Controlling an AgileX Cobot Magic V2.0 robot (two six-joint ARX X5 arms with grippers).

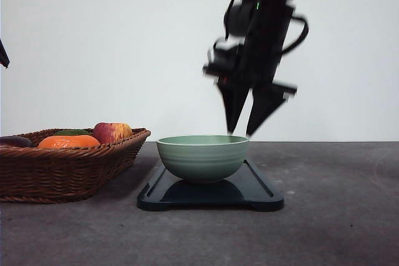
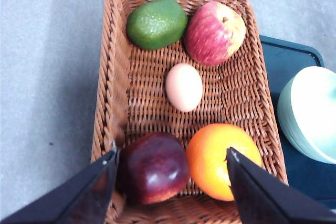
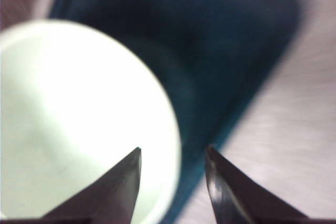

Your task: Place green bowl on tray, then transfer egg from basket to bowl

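Right gripper (image 1: 240,134) points down just above green bowl (image 1: 202,157) rim, jaws apart, empty. Bowl sits on tray (image 1: 262,194). Left gripper (image 2: 170,179) spread wide over basket (image 2: 239,95); egg (image 2: 184,87) lies inside.

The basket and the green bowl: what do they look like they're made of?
The basket looks like woven wicker: brown interlaced strands and a braided rim, matte. The green bowl looks like glazed ceramic or smooth plastic; a soft sheen and faint horizontal ridges show, but the look can't settle which.
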